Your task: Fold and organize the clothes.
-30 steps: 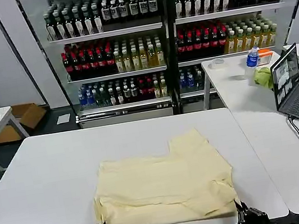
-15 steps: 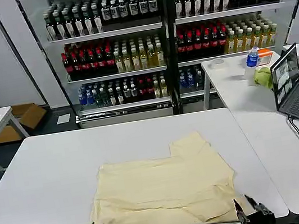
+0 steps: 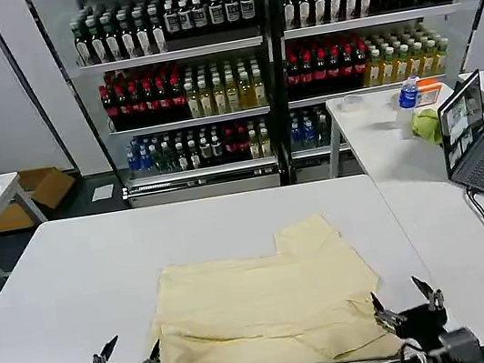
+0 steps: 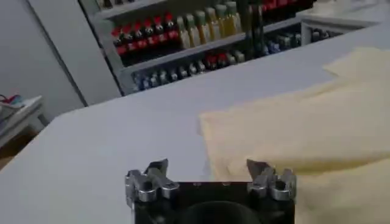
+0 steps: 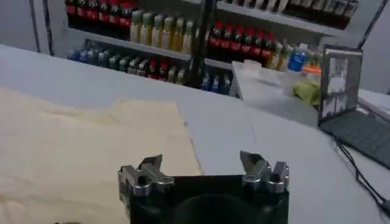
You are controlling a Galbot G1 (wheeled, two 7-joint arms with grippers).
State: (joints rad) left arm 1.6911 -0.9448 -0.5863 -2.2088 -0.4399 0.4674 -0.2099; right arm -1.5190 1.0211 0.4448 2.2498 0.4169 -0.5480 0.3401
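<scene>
Even, bright overhead lighting; soft shadow under the folded T-shirt [image 3: 266, 302] at six o'clock. Mild glare on the bench [image 3: 98, 259]. Both wrist views soft, distant shelves [image 3: 261, 40] blurred.

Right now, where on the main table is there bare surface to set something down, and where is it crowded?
Bare tabletop lies beyond the T-shirt toward the bottle shelves, and along the white table on its left side. The near edge is crowded: the open left tool and open right tool flank the shirt's front corners.
</scene>
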